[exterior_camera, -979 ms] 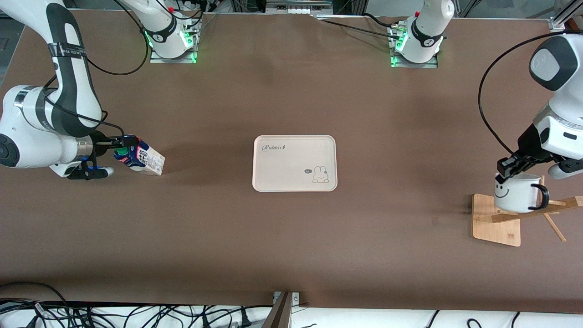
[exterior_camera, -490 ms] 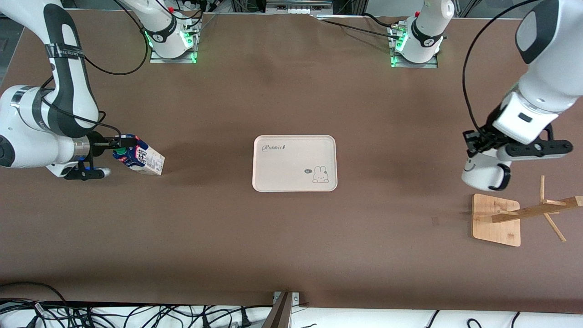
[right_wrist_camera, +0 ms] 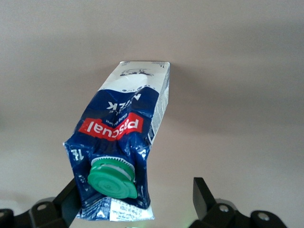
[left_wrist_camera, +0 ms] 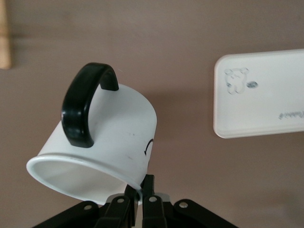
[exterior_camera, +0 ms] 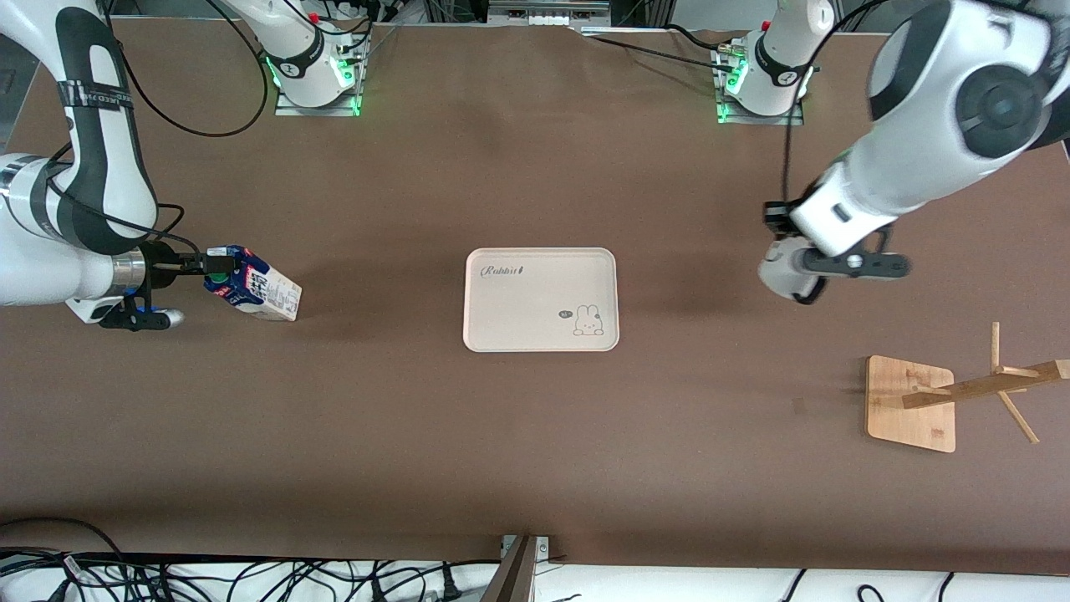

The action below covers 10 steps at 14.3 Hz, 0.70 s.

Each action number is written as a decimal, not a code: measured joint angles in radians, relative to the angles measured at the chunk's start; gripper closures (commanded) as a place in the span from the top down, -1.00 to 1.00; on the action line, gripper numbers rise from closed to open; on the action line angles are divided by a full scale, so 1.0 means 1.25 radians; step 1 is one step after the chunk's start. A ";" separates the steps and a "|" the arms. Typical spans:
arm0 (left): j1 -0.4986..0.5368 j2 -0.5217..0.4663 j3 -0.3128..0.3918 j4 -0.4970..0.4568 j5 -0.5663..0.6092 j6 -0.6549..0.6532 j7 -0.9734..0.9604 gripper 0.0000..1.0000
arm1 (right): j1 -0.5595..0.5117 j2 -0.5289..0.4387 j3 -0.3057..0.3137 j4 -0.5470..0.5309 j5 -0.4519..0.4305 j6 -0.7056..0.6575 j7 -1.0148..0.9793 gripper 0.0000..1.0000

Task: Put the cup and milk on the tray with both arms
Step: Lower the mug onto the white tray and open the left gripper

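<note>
Brown table (exterior_camera: 535,435) carrying everything. Tray (exterior_camera: 518,301) lying flat at mid-table, bare, nothing on it yet: neither item delivered, so both placements judged still to do. Wooden stand (exterior_camera: 911,404) toward the left arm's end, nearer the camera than the tray, with nothing hung on it. Milk (exterior_camera: 255,288) toward the right arm's end of the table, well apart from the tray, upright with its green cap toward the right hand (exterior_camera: 194,265); whether its base touched the table could not be told. Right hand level with the carton's top; in the wrist view one finger (right_wrist_camera: 205,198) stood clear of the carton (right_wrist_camera: 124,152), the other hidden by it, so hand seen parted around the top rather than pinched, grasp apparently not made. Cup (exterior_camera: 782,274) up in the air over bare table between tray and stand, lying on its side, empty in the wrist view (left_wrist_camera: 102,140). Left hand (left_wrist_camera: 138,199) pinched tight on the cup's rim, fingers nearly together. Judged partway: cup grasped and in carriage, milk not lifted.
</note>
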<state>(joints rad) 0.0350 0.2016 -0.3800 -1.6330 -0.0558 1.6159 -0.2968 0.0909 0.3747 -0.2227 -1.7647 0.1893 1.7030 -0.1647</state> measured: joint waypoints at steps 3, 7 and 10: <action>-0.101 0.102 -0.003 0.028 -0.008 0.003 -0.189 -1.00 | 0.005 0.000 0.001 0.000 0.000 0.005 0.000 0.48; -0.217 0.292 -0.003 0.162 -0.024 0.016 -0.394 -1.00 | 0.005 0.003 0.002 0.000 0.000 0.008 0.000 0.17; -0.295 0.418 -0.003 0.239 -0.028 0.106 -0.500 -1.00 | 0.005 0.006 0.003 0.000 0.000 0.009 0.000 0.16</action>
<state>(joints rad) -0.3336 0.7239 -0.3843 -1.3345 -0.0908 1.7481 -0.9216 0.0975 0.3824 -0.2191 -1.7645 0.1894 1.7143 -0.1651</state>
